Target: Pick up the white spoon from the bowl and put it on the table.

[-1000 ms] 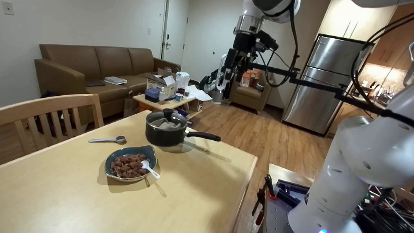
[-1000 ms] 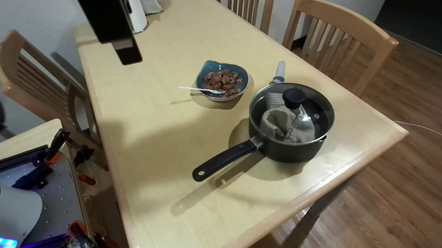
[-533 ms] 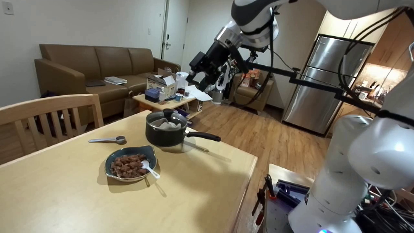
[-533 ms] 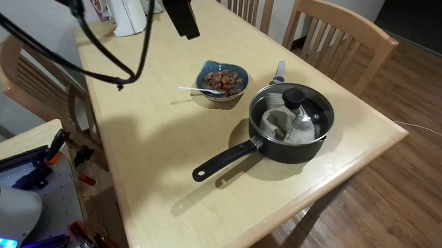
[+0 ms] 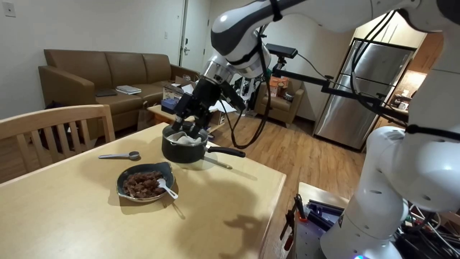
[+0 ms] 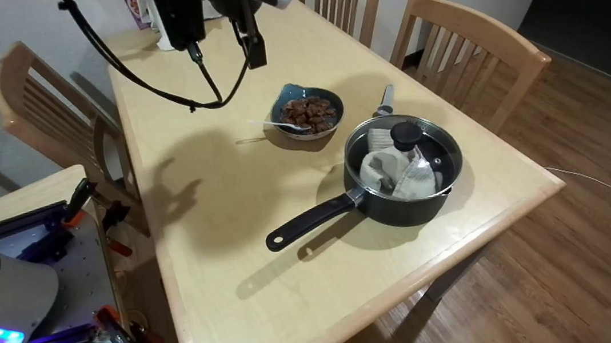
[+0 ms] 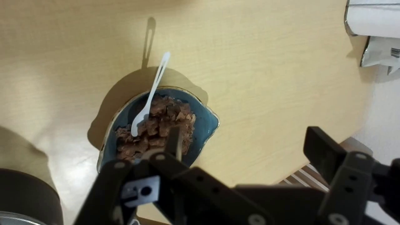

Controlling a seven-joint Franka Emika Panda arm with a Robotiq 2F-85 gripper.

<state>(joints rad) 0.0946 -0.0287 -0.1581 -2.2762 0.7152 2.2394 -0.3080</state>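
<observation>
- The tabletop (image 5: pixel 72 223): the goal surface.
- The claw (image 7: pixel 243 134): jaws wide, holding nothing.
- The bowl (image 7: pixel 204 125): on the tabletop.
- The white spoon (image 7: pixel 151 94): scoop in the bowl, handle past the rim; in the wrist view up and left of the claw's gap, long axis roughly across the closing line, so probably more shift than turn.
</observation>
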